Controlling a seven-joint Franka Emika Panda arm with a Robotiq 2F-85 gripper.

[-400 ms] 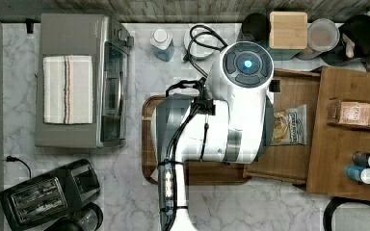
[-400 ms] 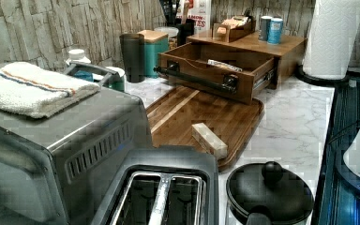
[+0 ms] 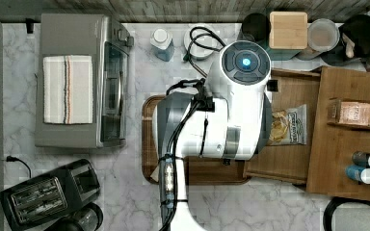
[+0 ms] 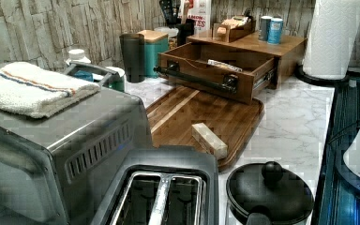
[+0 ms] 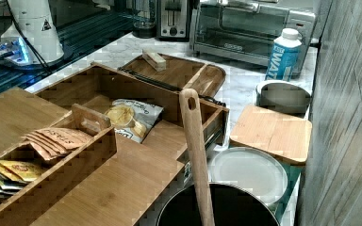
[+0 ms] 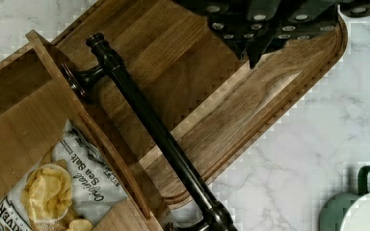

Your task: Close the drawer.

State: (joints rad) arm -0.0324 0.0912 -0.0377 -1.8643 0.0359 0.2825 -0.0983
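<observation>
The drawer (image 3: 289, 96) of medium-brown wood stands pulled out from the cabinet, also seen in the left view (image 4: 215, 70) and right view (image 5: 99, 84). A bag of chips (image 6: 53, 187) lies in it. A dark bar handle (image 6: 159, 139) runs across its front. My gripper (image 6: 255, 55) hangs shut over the darker cutting board (image 6: 197, 72), on the outer side of the handle and apart from it, holding nothing. In the top view my white arm (image 3: 236, 110) covers the drawer's front.
A small wooden block (image 4: 208, 139) lies on the cutting board (image 4: 201, 112). A toaster oven (image 3: 77, 79) with a towel, a toaster (image 3: 43, 197), a water bottle (image 5: 283, 54) and canisters (image 3: 289, 29) ring the marble counter. The cabinet top (image 3: 351, 139) carries cans and a snack box.
</observation>
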